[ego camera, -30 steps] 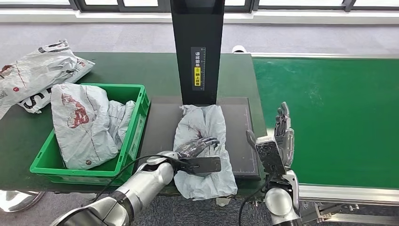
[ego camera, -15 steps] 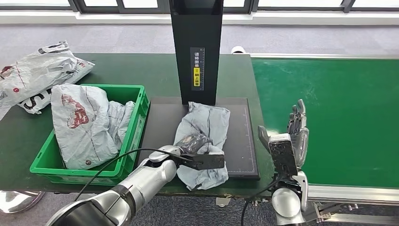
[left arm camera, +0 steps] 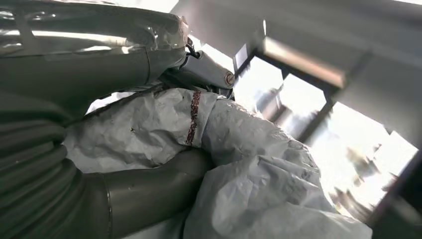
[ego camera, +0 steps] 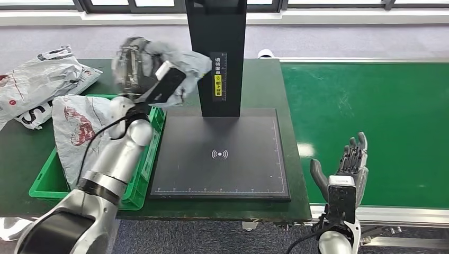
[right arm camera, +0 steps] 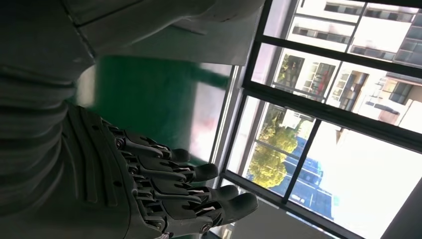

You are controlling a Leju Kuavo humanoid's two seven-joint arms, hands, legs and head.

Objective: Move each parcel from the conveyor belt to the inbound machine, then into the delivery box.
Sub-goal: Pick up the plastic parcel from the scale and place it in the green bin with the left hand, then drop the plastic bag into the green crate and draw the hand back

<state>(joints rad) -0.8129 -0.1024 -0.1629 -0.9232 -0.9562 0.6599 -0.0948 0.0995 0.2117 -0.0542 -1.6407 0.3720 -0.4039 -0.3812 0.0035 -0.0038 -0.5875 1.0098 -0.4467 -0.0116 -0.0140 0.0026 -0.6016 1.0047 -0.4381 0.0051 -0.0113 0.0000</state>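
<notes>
My left hand [ego camera: 131,64] is raised high over the far edge of the green delivery box [ego camera: 144,168] and grips a crumpled grey parcel [ego camera: 186,61], which hangs beside the black post. In the left wrist view the thick thumb [left arm camera: 149,191] presses into the grey parcel [left arm camera: 259,169]. The inbound machine's black platform [ego camera: 219,174] lies bare, with a white symbol at its middle. My right hand [ego camera: 350,168] stands open and empty at the near edge of the green conveyor belt [ego camera: 370,100]; its fingers [right arm camera: 199,191] are stretched out and apart.
A grey parcel with red print [ego camera: 74,129] lies in the green box. More grey parcels [ego camera: 39,82] are heaped on the dark green table at the far left. The machine's black post [ego camera: 214,32] rises behind the platform. Windows run along the back.
My left hand has lifted the grey parcel off the black platform and swung it up and left, over the green box. My right hand has drawn back toward me and slightly right.
</notes>
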